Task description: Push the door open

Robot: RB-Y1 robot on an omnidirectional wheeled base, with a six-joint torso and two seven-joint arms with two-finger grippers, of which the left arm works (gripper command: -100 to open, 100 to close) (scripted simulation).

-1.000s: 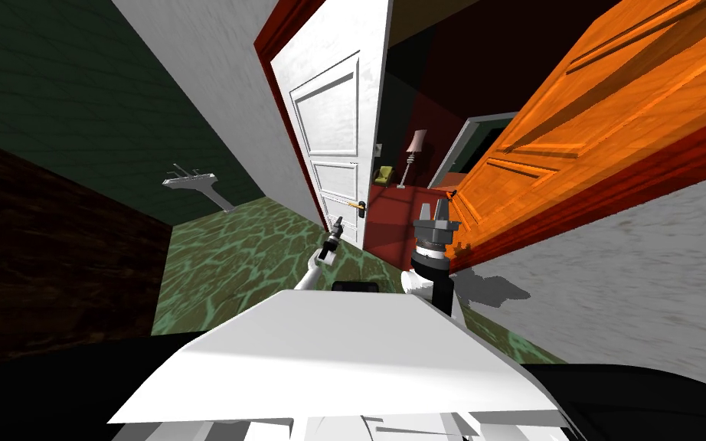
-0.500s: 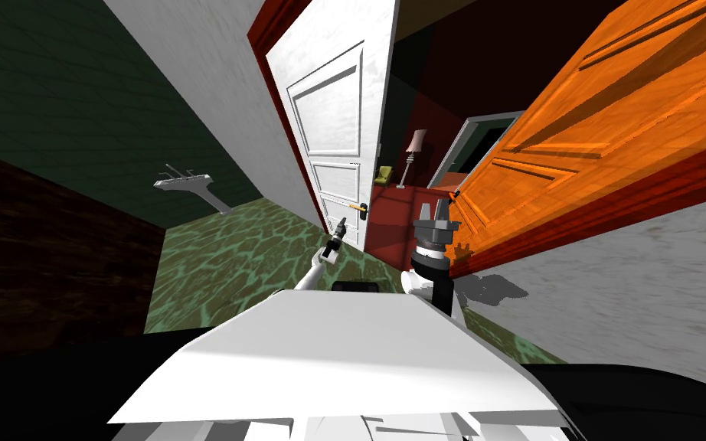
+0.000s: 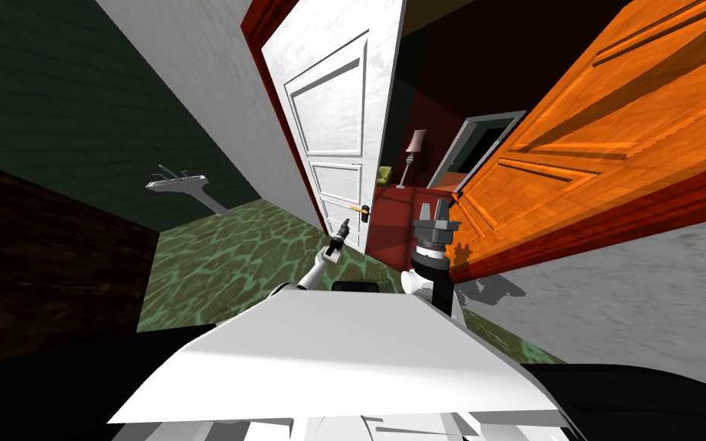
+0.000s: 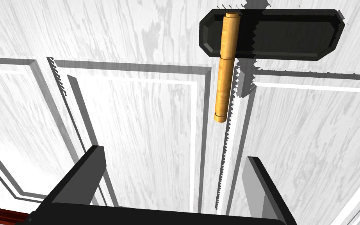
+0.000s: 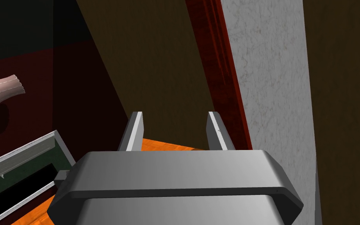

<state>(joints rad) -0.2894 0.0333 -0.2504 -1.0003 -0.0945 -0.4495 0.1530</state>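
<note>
An orange door (image 3: 573, 138), swung wide, crowds my right side. My right gripper (image 3: 436, 208) hangs by its edge, fingers parted and empty. The white door (image 3: 328, 99) stands ajar ahead on my left. My left gripper (image 4: 174, 155) is spread wide, grips nothing, and faces the panel near the tan lever handle (image 4: 224, 66).

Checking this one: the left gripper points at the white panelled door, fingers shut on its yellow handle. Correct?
No. The left gripper points at the white panelled door, but its fingers stand open, clear of the yellow handle, holding nothing. The left wrist view shows this.
</note>
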